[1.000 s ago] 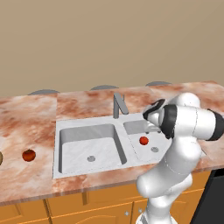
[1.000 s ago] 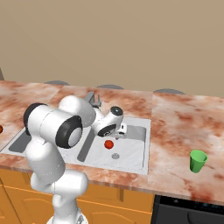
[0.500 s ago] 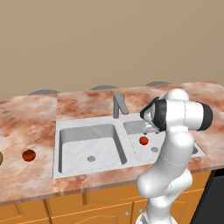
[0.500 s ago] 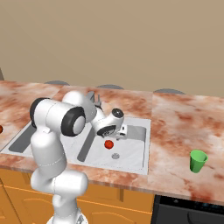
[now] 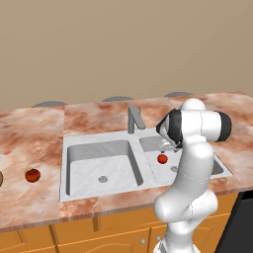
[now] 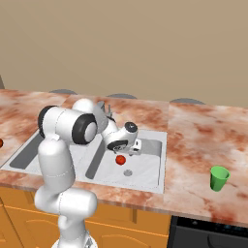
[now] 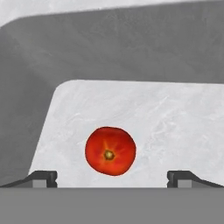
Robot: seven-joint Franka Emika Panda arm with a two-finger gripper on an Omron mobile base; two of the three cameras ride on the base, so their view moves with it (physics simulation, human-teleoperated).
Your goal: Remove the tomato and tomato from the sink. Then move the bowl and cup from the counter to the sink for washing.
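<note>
A bright red tomato (image 5: 162,158) (image 6: 120,160) lies on the floor of the right basin of the pale grey sink (image 5: 79,163). In the hand view this tomato (image 7: 110,151) sits centred just ahead of the fingertips (image 7: 43,177). My gripper (image 6: 131,148) (image 7: 112,180) hangs open a little above it, with nothing between the jaws. The darker tomato (image 5: 32,175) rests on the marbled counter (image 5: 29,133) left of the sink. At the frame's left edge a sliver of the tan bowl (image 5: 1,179) shows. The green cup (image 6: 219,178) stands upright on the counter, right of the sink.
The grey angular faucet (image 5: 134,118) rises behind the divider between the basins, close to my forearm. A round drain (image 6: 128,173) lies just in front of the tomato. Orange cabinets run below the counter, and a dark appliance top (image 6: 208,232) adjoins at the lower right.
The arm's elbow and upper links have swung forward, away from the base. The hand stays over the right basin above the tomato, jaws still wide. No object has moved.
</note>
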